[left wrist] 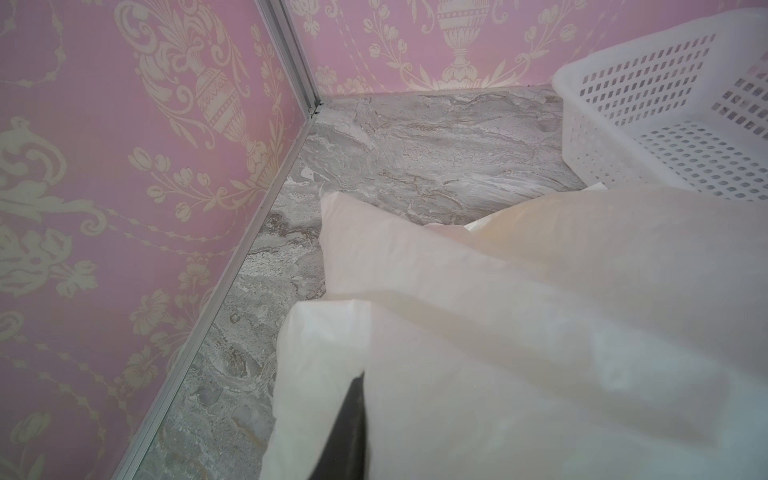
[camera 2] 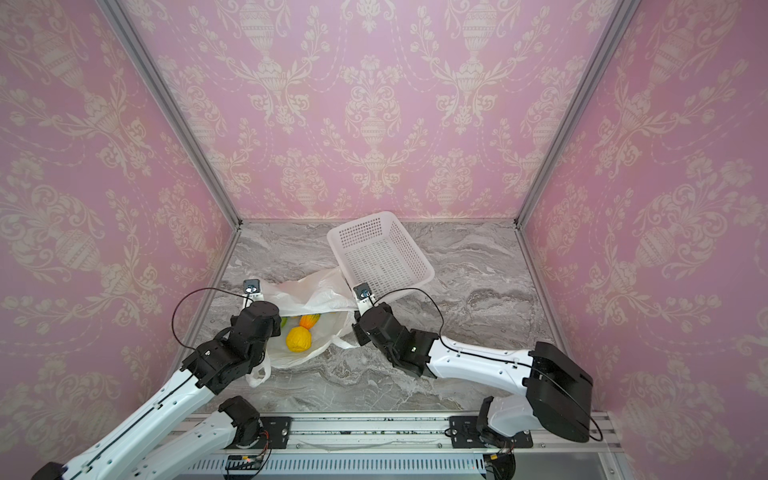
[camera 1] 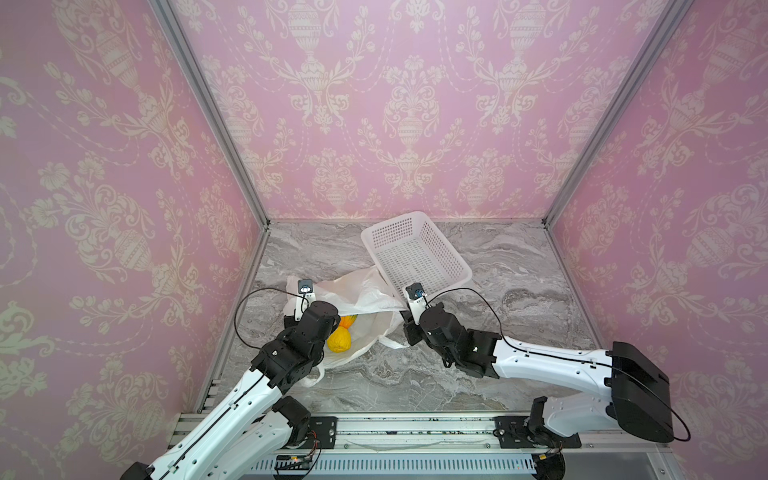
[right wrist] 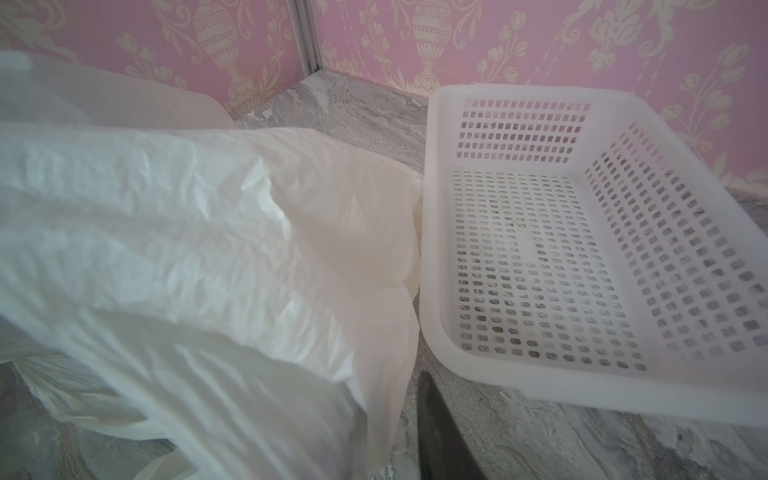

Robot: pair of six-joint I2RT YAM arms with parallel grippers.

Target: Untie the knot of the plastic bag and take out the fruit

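**A:** What do we have nearest us?

**B:** A limp handle loop (camera 1: pixel 312 376) lies on the grey marbled surface (camera 1: pixel 519 299), and a second loop (camera 1: pixel 392 343) trails beside the right arm. We find no knot between them, so we judge the untying done.

**A:** And the end effectors?

**B:** The left end effector (camera 1: pixel 296 316) is closed. Its wrist view shows thin film folded around a dark finger, so we take it to be pinching the plastic bag (camera 1: pixel 361 291). The right end effector (camera 1: pixel 409 324) sits at the opposite side of the bag's mouth. It is narrowly open.

**A:** Where is the bag's load?

**B:** Inside. The bag lies on the surface between the arms, its mouth gaping towards us and its top sheet raised in a straight edge from one end effector to the other. We see the fruit (camera 1: pixel 338 340) there: a bumpy yellow piece, a smoother orange one behind it and a sliver of green. The crinkly, translucent film hides anything deeper.

**A:** So what remains?

**B:** All the taking out, we judge. Beyond the bag and right against it, the rigid white perforated basket (camera 1: pixel 397 232) with rounded corners holds nothing. Farthest back is pink patterned wallpaper (camera 1: pixel 415 104).
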